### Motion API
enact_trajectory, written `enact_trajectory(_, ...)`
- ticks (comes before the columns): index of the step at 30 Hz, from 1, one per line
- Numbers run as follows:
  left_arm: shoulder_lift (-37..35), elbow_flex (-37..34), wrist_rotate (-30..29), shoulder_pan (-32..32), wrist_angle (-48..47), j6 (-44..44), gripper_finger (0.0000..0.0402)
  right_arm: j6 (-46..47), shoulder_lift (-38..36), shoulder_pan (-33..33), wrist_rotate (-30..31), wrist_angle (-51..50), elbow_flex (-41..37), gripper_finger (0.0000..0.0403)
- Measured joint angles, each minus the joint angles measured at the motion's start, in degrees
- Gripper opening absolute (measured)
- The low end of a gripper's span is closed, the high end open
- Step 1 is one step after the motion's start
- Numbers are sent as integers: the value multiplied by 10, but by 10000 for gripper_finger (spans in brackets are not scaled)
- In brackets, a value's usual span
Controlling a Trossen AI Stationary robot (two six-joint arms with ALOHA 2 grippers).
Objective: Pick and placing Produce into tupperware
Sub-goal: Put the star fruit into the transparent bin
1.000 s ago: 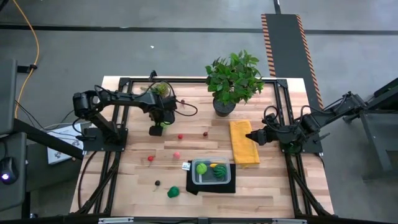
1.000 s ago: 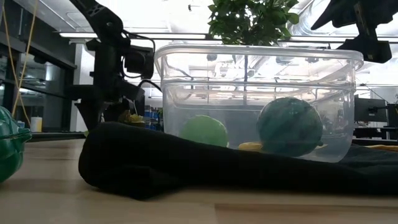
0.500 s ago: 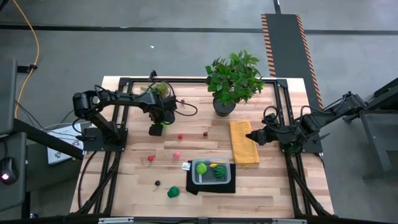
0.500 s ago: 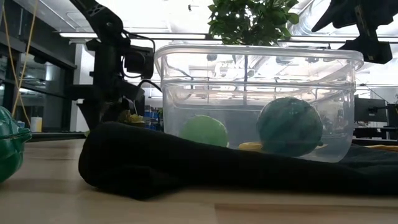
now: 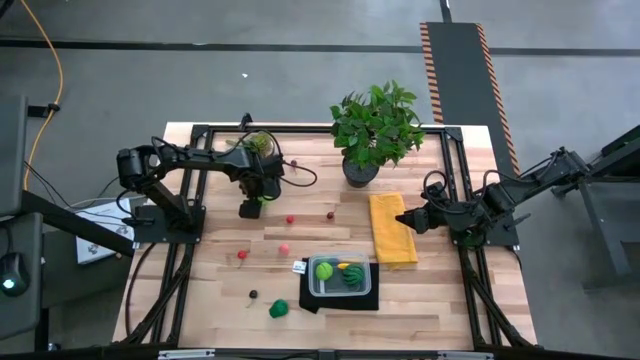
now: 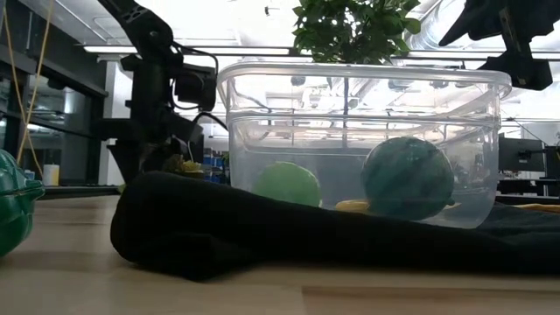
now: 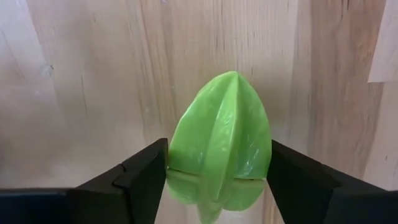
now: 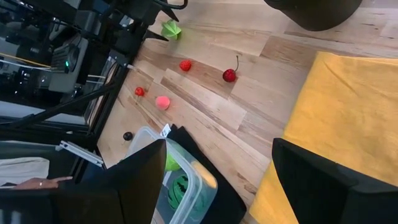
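Observation:
My left gripper [image 5: 250, 208] stands at the table's far left, pointing down, shut on a light green ridged produce piece [image 7: 221, 137]. The clear tupperware [image 5: 312, 290] rests on a black mat [image 5: 340, 300] near the front middle. In it lie a light green ball [image 5: 324, 269], a yellow piece [image 5: 343, 267] and a dark green piece [image 5: 352, 279]. Loose on the wood lie two red pieces [image 5: 290, 219] [image 5: 242, 255], a cherry [image 5: 329, 214], a pink piece [image 5: 284, 249], a dark berry [image 5: 253, 294] and a green piece [image 5: 279, 309]. My right gripper [image 5: 403, 218] hangs open above the yellow cloth. My left gripper pinches the green ridged piece between its two fingers, one on each side [image 7: 177, 168] of its wider end. The fingers come from above, pointing down, and lie across the piece. The piece lies flat on the wooden table top.
A large potted plant [image 5: 377, 125] and a small one [image 5: 258, 143] stand along the far edge. A yellow cloth [image 5: 392, 235] lies right of the middle. A white tag [image 5: 299, 267] lies beside the tupperware. Black frame rails run along both sides.

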Motion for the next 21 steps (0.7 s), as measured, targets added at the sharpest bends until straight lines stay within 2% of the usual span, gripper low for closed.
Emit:
enact_trajectory(6,0,0,0,0,-18,-9,212,0,0,0,0,-2,0,282)
enact_trajectory(15,0,0,0,0,-26,-22,244,0,0,0,0,-5,0,282)
enact_trajectory(21,0,0,0,0,-26,-23,216,0,0,0,0,-5,0,282)
